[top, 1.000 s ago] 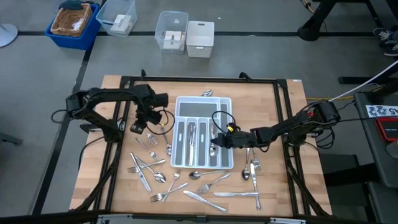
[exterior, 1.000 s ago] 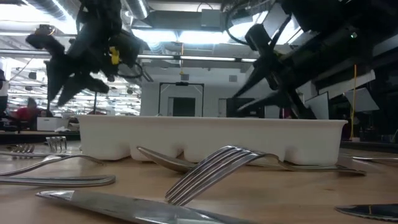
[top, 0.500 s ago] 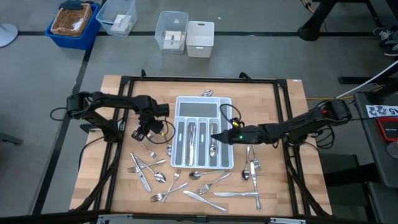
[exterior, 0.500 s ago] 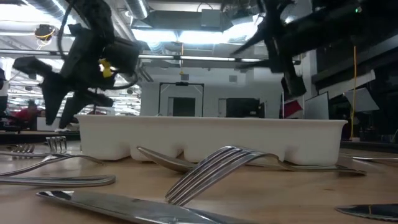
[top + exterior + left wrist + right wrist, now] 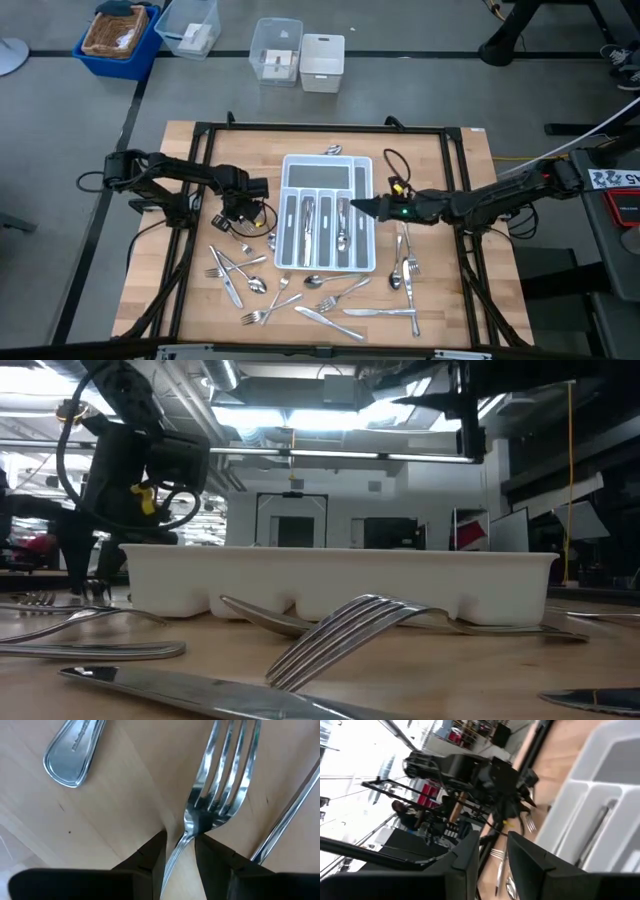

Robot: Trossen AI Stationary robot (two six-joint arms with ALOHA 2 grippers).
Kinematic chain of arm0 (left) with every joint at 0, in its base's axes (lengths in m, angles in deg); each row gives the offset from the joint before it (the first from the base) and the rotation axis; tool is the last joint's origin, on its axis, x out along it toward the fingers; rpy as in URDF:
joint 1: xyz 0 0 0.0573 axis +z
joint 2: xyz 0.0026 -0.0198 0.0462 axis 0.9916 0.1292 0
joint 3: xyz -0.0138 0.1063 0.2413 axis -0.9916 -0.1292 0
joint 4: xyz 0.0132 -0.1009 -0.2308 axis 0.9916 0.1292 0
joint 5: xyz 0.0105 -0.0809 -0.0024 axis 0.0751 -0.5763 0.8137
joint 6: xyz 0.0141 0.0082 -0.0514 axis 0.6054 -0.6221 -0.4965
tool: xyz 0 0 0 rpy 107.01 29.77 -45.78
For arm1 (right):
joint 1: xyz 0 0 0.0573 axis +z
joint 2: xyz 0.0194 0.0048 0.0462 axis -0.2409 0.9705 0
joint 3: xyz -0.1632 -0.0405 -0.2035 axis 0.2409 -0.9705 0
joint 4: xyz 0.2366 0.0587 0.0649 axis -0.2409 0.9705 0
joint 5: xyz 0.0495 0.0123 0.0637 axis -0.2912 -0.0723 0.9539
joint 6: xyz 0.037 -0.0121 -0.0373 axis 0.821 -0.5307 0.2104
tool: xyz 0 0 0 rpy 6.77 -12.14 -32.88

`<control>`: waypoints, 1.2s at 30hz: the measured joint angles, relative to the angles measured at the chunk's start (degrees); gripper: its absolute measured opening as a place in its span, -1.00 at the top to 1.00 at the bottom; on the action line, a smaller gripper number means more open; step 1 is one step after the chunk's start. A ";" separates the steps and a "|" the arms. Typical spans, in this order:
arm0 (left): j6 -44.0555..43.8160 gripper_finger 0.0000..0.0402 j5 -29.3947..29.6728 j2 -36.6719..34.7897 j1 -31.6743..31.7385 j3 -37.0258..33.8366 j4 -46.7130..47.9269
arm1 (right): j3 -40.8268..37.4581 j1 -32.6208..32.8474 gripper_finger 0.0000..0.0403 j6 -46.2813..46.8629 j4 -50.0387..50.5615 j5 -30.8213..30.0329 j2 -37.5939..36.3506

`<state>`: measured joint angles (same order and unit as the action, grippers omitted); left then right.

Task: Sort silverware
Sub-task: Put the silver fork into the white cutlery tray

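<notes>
Our left gripper (image 5: 180, 855) is down on the tabletop just left of the white tray (image 5: 290, 262), fingers apart and straddling a fork's (image 5: 215, 795) neck — not yet closed. We judge this the pick step; next we close, then lift toward a slot. The right gripper (image 5: 352, 207) hangs over the tray, fingers slightly apart — empty.
</notes>
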<state>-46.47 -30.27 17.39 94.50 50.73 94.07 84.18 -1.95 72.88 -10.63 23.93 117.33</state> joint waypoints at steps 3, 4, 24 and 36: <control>-1.01 0.53 -0.02 0.02 0.00 -0.12 -0.14 | 0.00 0.00 0.49 -1.92 0.01 -0.04 -1.74; -0.95 0.53 -0.04 0.04 0.00 -0.12 -0.19 | 0.00 0.00 0.49 -2.76 -0.01 -0.06 -2.18; -2.59 0.97 -1.48 0.51 -0.42 4.75 9.02 | 0.00 0.00 0.49 -11.90 22.93 -5.33 -22.00; -2.33 0.99 -0.59 0.39 -3.48 16.24 25.06 | 0.00 -0.01 0.49 -4.19 42.95 -7.68 -28.10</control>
<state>-48.81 -30.86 17.78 91.02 66.98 119.13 84.18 -1.96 68.69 32.32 16.25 89.23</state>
